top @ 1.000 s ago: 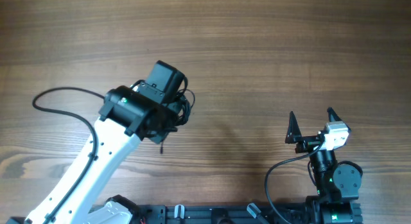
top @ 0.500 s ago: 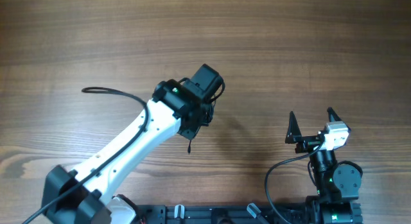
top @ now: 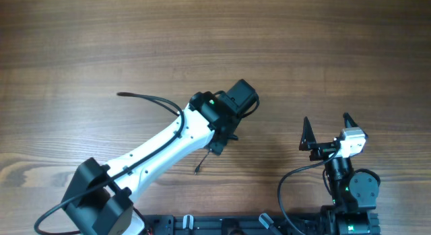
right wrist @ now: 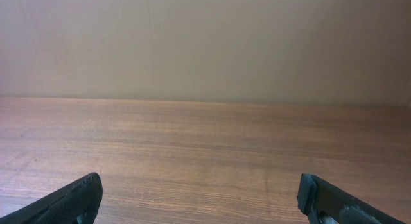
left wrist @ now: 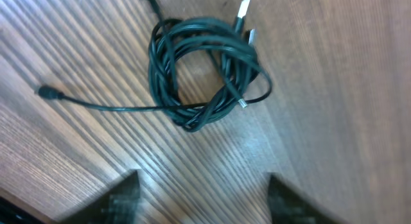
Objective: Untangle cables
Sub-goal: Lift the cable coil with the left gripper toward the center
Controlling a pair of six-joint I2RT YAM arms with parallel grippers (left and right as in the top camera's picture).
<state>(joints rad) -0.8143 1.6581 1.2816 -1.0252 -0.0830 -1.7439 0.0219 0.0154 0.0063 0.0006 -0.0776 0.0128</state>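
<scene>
1. Cables (left wrist: 164, 70): one dark coiled bunch is seen lying on the desk (top: 81, 46), upper middle of the left wrist view. In the overhead view it is mostly hidden beneath the left arm (top: 161, 137) near frame centre. Only a loose tail (top: 200, 165) shows, lower left of the wrist.
2. Left end effector (left wrist: 202, 180): the fingers are spread wide along the lower edge of the wrist view, blurred. Nothing is held between them, and the bunch lies beyond the tips.
3. Right end effector (right wrist: 199, 185): it is spread wide and empty, at lower right of the overhead frame, well apart from the bunch.
4. Handling, as judged: the wires are thin, light and limp. If lifted by the coil, the bunch is expected to come up as one lump. A hold is better taken at the tail or a plug, with the coil pinned by the other arm. Slipping from the pads is possible.
5. Count: one bunch. Four plug ends (left wrist: 243, 7) are made out: two silver at upper right, one small at the coil's right, one dark at the tail's left end. The number of strands cannot be told.
</scene>
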